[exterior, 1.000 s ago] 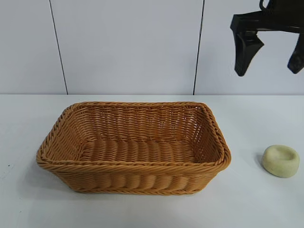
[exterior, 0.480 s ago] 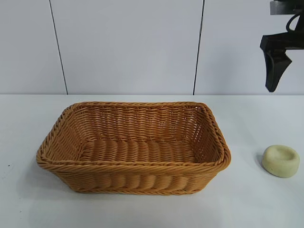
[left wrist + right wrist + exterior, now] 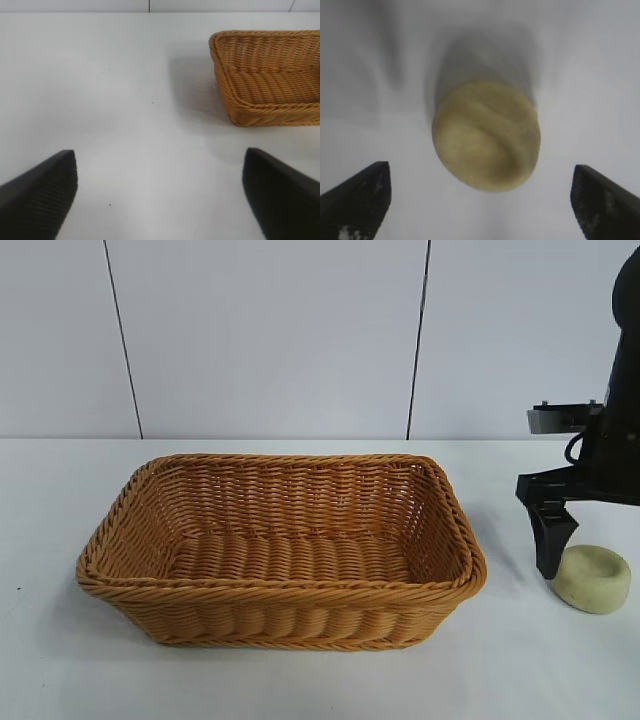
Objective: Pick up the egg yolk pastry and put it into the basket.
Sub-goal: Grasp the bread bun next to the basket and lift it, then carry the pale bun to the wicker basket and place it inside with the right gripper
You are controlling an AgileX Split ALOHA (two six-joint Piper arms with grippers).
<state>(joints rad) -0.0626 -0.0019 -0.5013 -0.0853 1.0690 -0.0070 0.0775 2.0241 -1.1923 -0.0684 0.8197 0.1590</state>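
The egg yolk pastry [image 3: 592, 578], a small pale cream puck with a dimpled top, lies on the white table to the right of the basket [image 3: 280, 587]. The basket is a large golden-brown woven one and is empty. My right gripper [image 3: 481, 210] is open and low over the pastry [image 3: 486, 135]. In the exterior view one of its fingers [image 3: 551, 545] stands just left of the pastry, close to the table; the other finger is past the picture's right edge. My left gripper [image 3: 160, 200] is open and empty over bare table, away from the basket [image 3: 265, 110].
The white table [image 3: 300, 680] runs back to a white panelled wall. The right arm's black body [image 3: 620, 430] rises along the right edge. A corner of the basket shows in the left wrist view.
My right gripper has come down from high at the upper right to table height and now straddles the pastry. The pastry and the basket have not moved.
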